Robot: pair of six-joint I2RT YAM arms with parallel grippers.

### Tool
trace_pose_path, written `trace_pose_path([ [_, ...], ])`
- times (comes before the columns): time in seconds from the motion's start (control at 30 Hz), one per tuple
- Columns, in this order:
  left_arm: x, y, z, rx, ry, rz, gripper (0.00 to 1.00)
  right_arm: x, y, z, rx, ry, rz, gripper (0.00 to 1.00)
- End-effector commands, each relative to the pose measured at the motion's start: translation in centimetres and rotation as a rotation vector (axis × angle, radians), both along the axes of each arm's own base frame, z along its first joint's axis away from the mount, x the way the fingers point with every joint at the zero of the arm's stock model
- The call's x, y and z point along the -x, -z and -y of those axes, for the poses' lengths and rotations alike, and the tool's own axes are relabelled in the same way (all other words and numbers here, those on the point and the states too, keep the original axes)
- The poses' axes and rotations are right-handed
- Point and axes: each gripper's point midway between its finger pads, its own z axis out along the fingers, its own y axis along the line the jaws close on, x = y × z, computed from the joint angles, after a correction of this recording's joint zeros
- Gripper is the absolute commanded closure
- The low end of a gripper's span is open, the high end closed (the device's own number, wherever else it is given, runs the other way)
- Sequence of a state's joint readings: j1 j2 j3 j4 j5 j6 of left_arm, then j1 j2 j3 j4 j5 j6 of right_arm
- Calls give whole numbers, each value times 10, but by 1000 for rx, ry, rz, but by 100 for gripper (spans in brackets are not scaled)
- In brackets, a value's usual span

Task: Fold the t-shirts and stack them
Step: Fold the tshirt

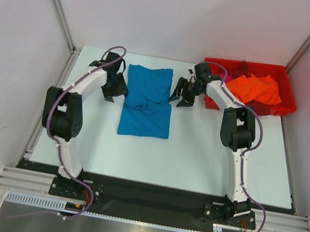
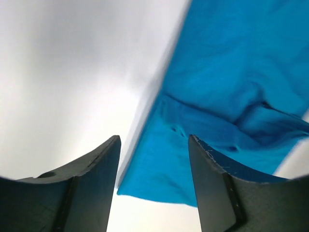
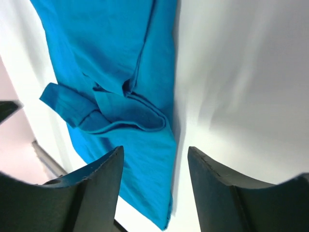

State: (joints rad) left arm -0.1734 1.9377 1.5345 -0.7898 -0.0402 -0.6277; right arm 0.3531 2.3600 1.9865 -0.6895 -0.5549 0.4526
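Note:
A teal-blue t-shirt (image 1: 147, 100) lies partly folded into a long strip on the white table, with a rumpled fold across its middle. It also shows in the left wrist view (image 2: 231, 87) and in the right wrist view (image 3: 120, 72). My left gripper (image 1: 112, 92) is open and empty just off the shirt's left edge (image 2: 153, 145). My right gripper (image 1: 182, 95) is open and empty just off the shirt's right edge (image 3: 153, 154). A bright orange t-shirt (image 1: 256, 88) lies bunched in the red bin, with a bit of magenta-pink cloth (image 1: 227, 76) beside it.
The red plastic bin (image 1: 285, 105) stands at the table's back right corner. White walls with metal frame rails close in the left, back and right sides. The table's near edge (image 1: 155, 186) runs in front of the arm bases.

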Motion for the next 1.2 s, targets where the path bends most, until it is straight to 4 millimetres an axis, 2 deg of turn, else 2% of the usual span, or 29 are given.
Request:
trace_pose_path([
  [0.0,1,-77,9,21,13,227,37,5,-37,15,84,-9,79,38],
  [0.03,8,-81,18,49,34,242,38,11,-40,12,94,-15,84,38],
  [0.07,21,-69,25,74,58,218,44,21,-45,6,115,-55,110,38],
  [0.1,21,-70,40,126,91,248,48,30,-43,3,142,-73,111,38],
  [0.13,32,-73,62,195,140,253,50,35,-40,2,165,-87,124,38],
  [0.17,38,-66,72,229,162,237,58,39,-44,-3,154,-98,136,40],
  [0.2,46,-52,80,251,178,210,63,51,-31,-10,145,-112,104,42],
  [0.23,50,-40,87,276,176,180,68,53,-33,-21,95,-127,103,57],
  [0.27,63,-25,98,320,198,129,75,57,-26,-26,84,-127,72,67],
  [0.33,65,-10,112,372,208,101,78,60,-22,-39,69,-145,78,80],
  [0.47,56,8,124,388,227,76,80,52,-20,-60,10,-153,106,88],
  [0.5,54,12,123,376,223,63,81,51,-12,-64,3,-151,88,88],
  [0.57,40,11,123,364,230,81,81,42,-16,-74,-31,-157,112,90],
  [0.6,36,18,122,355,229,72,80,39,-15,-76,-44,-155,112,90],
  [0.7,21,25,119,367,215,73,81,28,-5,-86,-99,-144,96,90],
  [0.73,15,28,114,372,200,74,81,26,4,-90,-110,-141,81,90],
  [0.83,-1,35,102,378,173,88,80,13,3,-96,-128,-137,117,90],
  [0.87,-7,33,100,386,171,100,80,8,9,-95,-132,-125,112,90],
  [0.9,-12,39,97,383,171,104,80,-1,2,-98,-152,-116,134,89],
  [0.93,-19,40,90,375,156,111,80,-7,3,-98,-159,-108,133,89],
  [0.97,-28,38,87,373,155,123,79,-15,13,-93,-157,-88,116,89],
  [1.0,-33,40,84,370,157,125,79,-27,2,-95,-169,-80,151,87],
  [1.03,-37,53,77,381,144,98,78,-32,5,-91,-163,-69,144,85],
  [1.07,-49,48,76,392,147,121,78,-39,9,-89,-165,-58,144,84],
  [1.1,-55,50,74,397,149,121,78,-52,1,-84,-180,-41,167,83],
  [1.13,-59,62,67,395,132,101,78,-60,-3,-81,-187,-30,179,81],
  [1.17,-70,55,65,399,136,120,78,-65,3,-78,-185,-22,172,80],
])
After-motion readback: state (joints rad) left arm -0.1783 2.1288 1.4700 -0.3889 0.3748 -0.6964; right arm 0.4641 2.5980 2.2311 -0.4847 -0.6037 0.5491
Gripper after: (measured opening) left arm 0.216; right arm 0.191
